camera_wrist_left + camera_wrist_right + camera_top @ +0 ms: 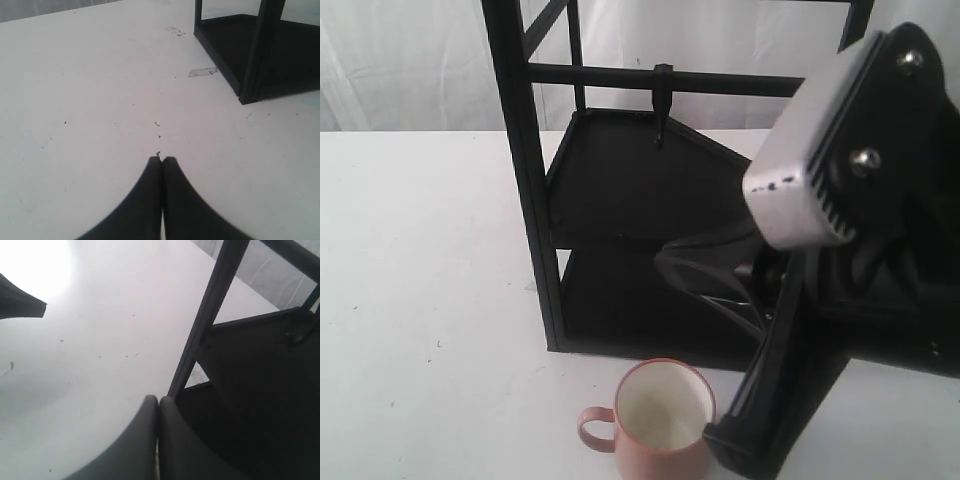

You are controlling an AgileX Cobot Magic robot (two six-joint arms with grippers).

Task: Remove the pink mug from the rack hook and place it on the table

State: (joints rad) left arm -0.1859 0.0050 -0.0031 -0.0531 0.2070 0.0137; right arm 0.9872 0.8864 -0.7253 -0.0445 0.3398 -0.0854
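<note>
The pink mug point(660, 425) stands upright on the white table point(420, 250), just in front of the rack, handle to the left and cream inside showing. Above it, the rack hook point(662, 102) hangs bare from the black crossbar. My right arm point(820, 300) looms directly right of the mug; whether it touches the mug I cannot tell. Its gripper point(158, 399) is shut on nothing, beside a rack post point(200, 340). Over bare table, my left gripper point(162, 159) is shut and empty. Neither wrist view shows the mug.
The tall black rack point(530, 180) with two dark shelves point(620, 190) stands mid-table. A rack corner point(250, 75) lies ahead of the left gripper, along with scraps of tape point(202, 72). A dark shape point(20, 300) sits at the edge of the right wrist view.
</note>
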